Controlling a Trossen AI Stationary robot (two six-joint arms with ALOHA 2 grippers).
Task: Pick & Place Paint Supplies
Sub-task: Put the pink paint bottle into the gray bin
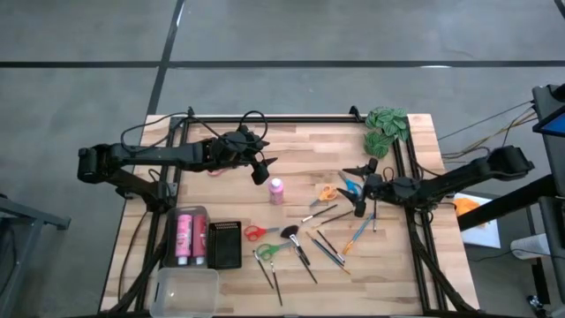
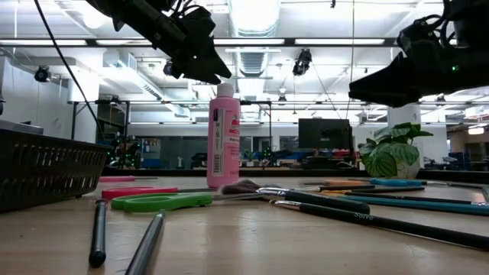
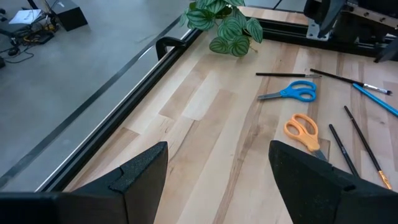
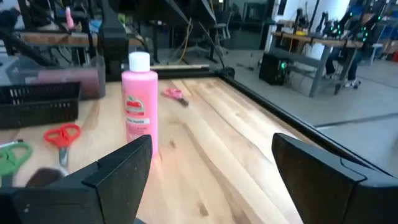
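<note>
Pink paint bottle [image 1: 276, 191], white cap, standing upright near the middle of the wooden worktop [image 1: 300, 150], free of both hands. Left hand [image 1: 262, 171]: jaws spread wide, empty, raised just beside the bottle on its left rear side. Right hand [image 1: 357, 190]: jaws spread wide, empty, hovering over the brushes and scissors, well apart from the bottle. Around the bottle: orange scissors [image 1: 327, 192] and blue scissors [image 1: 350, 185] to its right; red scissors [image 1: 256, 232] and green scissors [image 1: 267, 252] in front; a scatter of thin brushes [image 1: 327, 246]. Front left: black mesh basket [image 1: 226, 244], a clear bin holding more pink bottles [image 1: 185, 237], an empty clear tub [image 1: 184, 292]. Green leafy plant [image 1: 387, 126] at the far right corner. The high view alone shows the bins' contents; the low view shows both hands lifted off the surface and a long lit workshop beyond. Right wrist view adds small pink scissors [image 4: 175, 94] behind the bottle.
</note>
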